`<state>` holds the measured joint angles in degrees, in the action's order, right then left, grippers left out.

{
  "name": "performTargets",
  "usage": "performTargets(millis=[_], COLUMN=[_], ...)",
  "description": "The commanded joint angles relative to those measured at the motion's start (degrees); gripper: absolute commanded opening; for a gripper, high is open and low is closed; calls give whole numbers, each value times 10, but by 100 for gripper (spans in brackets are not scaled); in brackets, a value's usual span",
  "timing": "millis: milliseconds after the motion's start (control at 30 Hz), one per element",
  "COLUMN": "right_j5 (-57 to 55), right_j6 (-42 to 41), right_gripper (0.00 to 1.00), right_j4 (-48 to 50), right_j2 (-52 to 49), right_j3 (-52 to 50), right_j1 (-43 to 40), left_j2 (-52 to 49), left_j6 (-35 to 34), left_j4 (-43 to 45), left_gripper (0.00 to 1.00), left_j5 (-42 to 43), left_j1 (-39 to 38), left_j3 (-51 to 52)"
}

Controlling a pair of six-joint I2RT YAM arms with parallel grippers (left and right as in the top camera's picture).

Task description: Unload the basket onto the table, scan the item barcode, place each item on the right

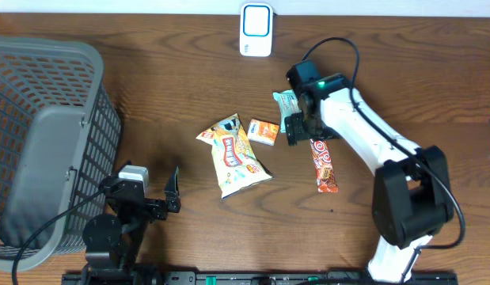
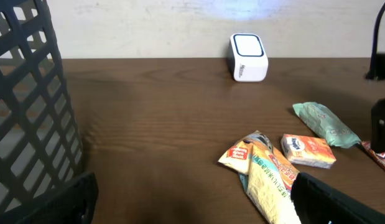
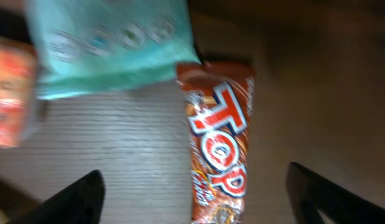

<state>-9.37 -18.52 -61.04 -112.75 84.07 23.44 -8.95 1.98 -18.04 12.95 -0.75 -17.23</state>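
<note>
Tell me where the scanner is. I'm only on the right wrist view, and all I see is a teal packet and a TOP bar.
Observer: The white scanner stands at the far edge of the table, beyond the teal packet.
Operator: Anything else lying near the bar?
Observer: A yellow snack bag lies to the robot's left of the TOP bar, past the small orange box.
Operator: And the left arm?
Observer: The left gripper is open and empty, near the front edge beside a grey basket.
</note>
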Motion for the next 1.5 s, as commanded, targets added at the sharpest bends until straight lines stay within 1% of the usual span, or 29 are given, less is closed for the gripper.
performTargets(millis=[0,33,67,133,167,233,300,333,400,467,500,533,567,600,633,667,733,800,867,933,967,1000,1033,1067,1167,1267,1333,1467], right_j5=[-40,-40,-40,-40,-40,-40,-40,-40,-43,-55,-60,-60,-60,-60,-59,-57,-40,-5,99,227,313,404,516,605,742,837,874,962], right_j6=[-38,-44,-54,-68,-68,-68,-68,-67,-67,-67,-66,-61,-61,-61,-61,-58,-28,4,73,140,184,243,329,399,537,663,690,687], right_gripper=[77,73,72,72,72,72,70,67,61,51,44,40,29,21,16,13,1,1,1,1,1,1,1,1,1,1,1,1], right_j4=[-8,-11,-13,-6,15,35,61,85,110,125,133,138,140,136,134,132,124,93,44,9,-6,-21,-46,-73,-145,-216,-241,-301], right_j2=[-37,-47,-54,-63,-64,-64,-64,-64,-64,-64,-64,-64,-64,-64,-64,-64,-64,-62,-55,-51,-49,-49,-49,-49,-49,-49,-49,-49], right_j3=[-10,-15,-23,-51,-84,-114,-151,-176,-193,-200,-200,-200,-199,-196,-195,-193,-179,-146,-95,-61,-47,-37,-28,-26,-27,-28,-28,-28], right_j1=[0,0,-1,-1,-1,-1,-1,-1,-2,-4,-5,-6,-7,-6,-6,-6,-6,-8,-17,-25,-31,-37,-43,-48,-58,-59,-59,-59], left_j2=[1,1,1,1,1,1,1,1,1,1,1,1,1,1,1,1,1,1,1,1,1,1,1,1,1,1,1,1], left_j6=[8,8,8,8,8,8,8,8,8,8,8,8,8,8,8,8,8,8,8,8,8,8,8,8,8,8,8,8], left_j4=[0,0,0,0,0,0,0,0,0,0,0,0,0,0,0,0,0,0,0,0,0,0,0,0,0,0,0,0], left_gripper=[99,99,99,99,99,99,99,99,99,99,99,99,99,99,99,99,99,99,99,99,99,99,99,99,99,99,99,99], left_j5=[-4,-4,-4,-4,-4,-4,-4,-4,-4,-4,-4,-4,-4,-4,-4,-4,-4,-4,-4,-4,-4,-4,-4,-4,-4,-4,-4,-4], left_j1=[2,2,2,2,2,2,2,2,2,2,2,2,2,2,2,2,2,2,2,2,2,2,2,2,2,2,2,2], left_j3=[2,2,2,2,2,2,2,2,2,2,2,2,2,2,2,2,2,1,2,2,2,2,2,2,2,2,2,2])
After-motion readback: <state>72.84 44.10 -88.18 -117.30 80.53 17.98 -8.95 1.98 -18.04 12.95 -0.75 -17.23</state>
